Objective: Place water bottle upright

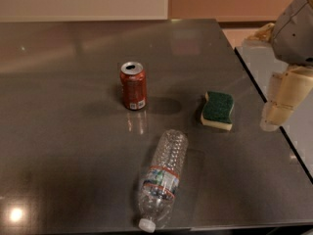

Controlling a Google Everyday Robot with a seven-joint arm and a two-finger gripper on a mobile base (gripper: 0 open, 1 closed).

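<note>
The water bottle (pixel 161 179) lies on its side on the dark grey table (pixel 58 131), near the front edge. Its white cap points toward the front and its base points toward the back. The label band wraps its lower half. The gripper (pixel 279 99) hangs at the right edge of the view, above the table's right border, well to the right of the bottle and apart from it. It holds nothing that I can see.
A red soda can (pixel 133 85) stands upright behind the bottle. A green and yellow sponge (pixel 218 110) lies to the right, between the can and the gripper. A second surface (pixel 298 126) adjoins the table on the right.
</note>
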